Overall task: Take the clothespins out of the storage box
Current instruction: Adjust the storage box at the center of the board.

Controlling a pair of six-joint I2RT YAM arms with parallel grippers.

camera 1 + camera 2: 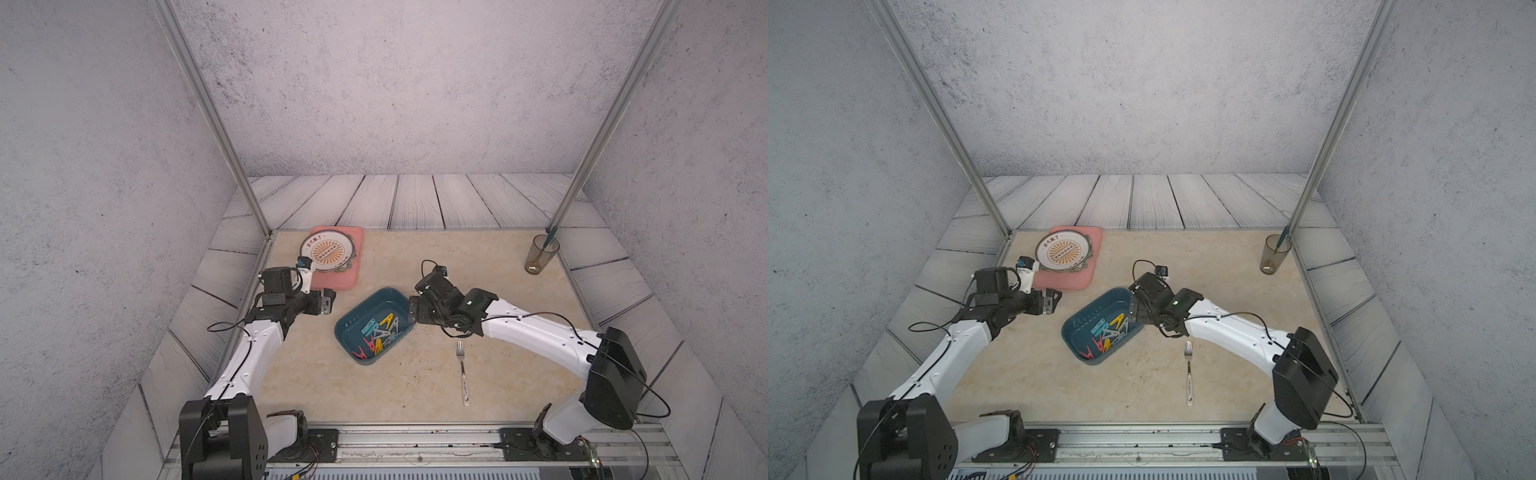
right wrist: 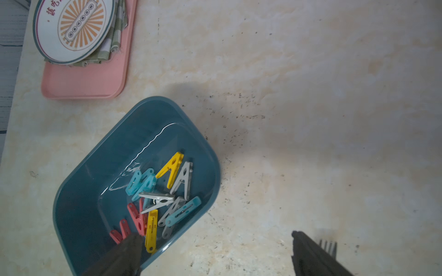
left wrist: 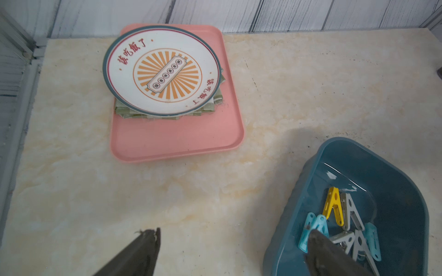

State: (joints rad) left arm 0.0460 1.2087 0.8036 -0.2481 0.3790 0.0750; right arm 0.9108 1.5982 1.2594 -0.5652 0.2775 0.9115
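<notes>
Beige bench (image 1: 415, 257): storage box (image 1: 353, 320) sat centre, clothespins (image 1: 380, 332) all inside. Right gripper (image 1: 413, 309), wide and empty, hung at its 2 o'clock rim; left gripper (image 1: 328, 301) wide at 10 o'clock. First pick judged pending: descend onto one pin.

Holds the left arm (image 1: 253, 353) stretched from the lower left of both top views toward the centre, elbow bent. Keeps the left gripper (image 1: 328, 302) level at centre-left, jaws spread wide in the left wrist view and gripping nothing. Angles the right arm (image 1: 540, 334) in from the lower right, wrist folded downward. Sets the right gripper (image 1: 412, 309) just right of centre, jaws parted wide, likewise empty.
</notes>
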